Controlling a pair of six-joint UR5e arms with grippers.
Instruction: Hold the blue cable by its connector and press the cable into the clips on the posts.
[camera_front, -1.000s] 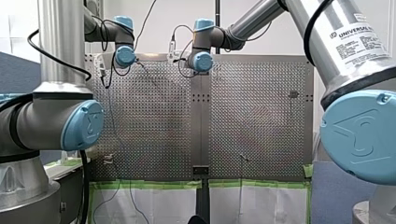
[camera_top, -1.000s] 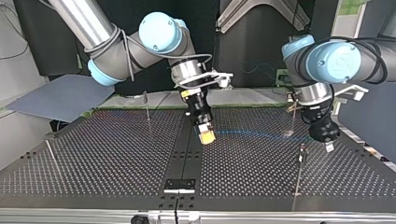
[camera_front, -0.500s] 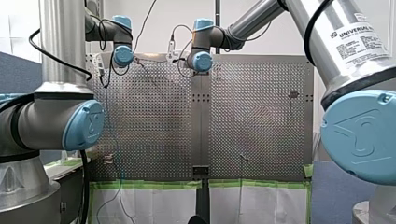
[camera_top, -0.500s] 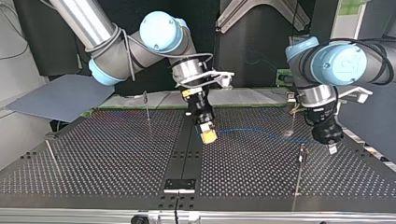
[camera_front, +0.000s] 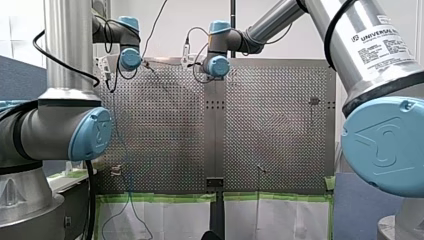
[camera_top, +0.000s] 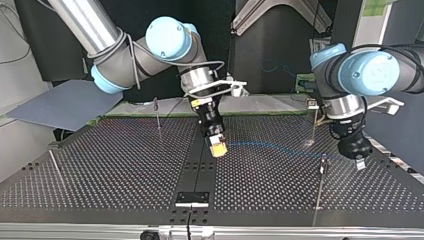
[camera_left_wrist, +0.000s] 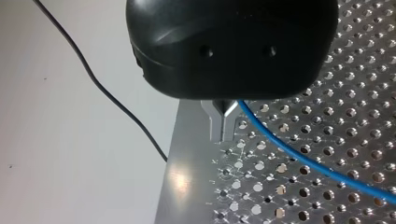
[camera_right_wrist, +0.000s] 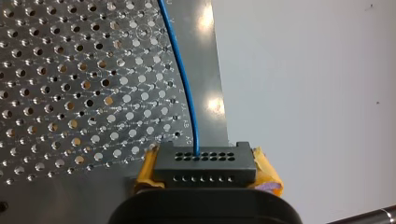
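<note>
Movement over the last second is mostly my left arm's. In the top view the left gripper (camera_top: 359, 161) has slid right and nearer the camera, past the thin post (camera_top: 320, 180) beside it. The right gripper (camera_top: 218, 148) has barely shifted at the middle of the table (camera_top: 110, 170). The blue cable (camera_top: 280, 148) between them now shows as a longer, flatter line. I judge the slack is being drawn out to bring the cable to that post's clip (camera_top: 324, 159). It runs close by the clip, but whether it is seated there I cannot tell, so I count the pressing as not yet done.

The right gripper's yellow pads (camera_right_wrist: 266, 173) are clamped on the black connector (camera_right_wrist: 204, 161), and the cable leaves the connector's face straight ahead. In the left wrist view the cable runs out from under the black left gripper and across the holes. Whether that gripper pinches it or only guides it I cannot tell.

The table is a perforated metal sheet with a plain strip (camera_top: 200, 165) down the middle. In the top view a second post (camera_top: 158, 112) stands far and left of middle, and a third post (camera_top: 54, 167) near the left edge. The front view shows a white wall (camera_front: 290, 45) beyond the far edge, and green tape (camera_front: 165, 197) over a white sheet (camera_front: 170, 220) at the near edge, where a loose length of cable hangs. A grey-blue board (camera_top: 65, 102) lies off the table at the top view's far left.
</note>
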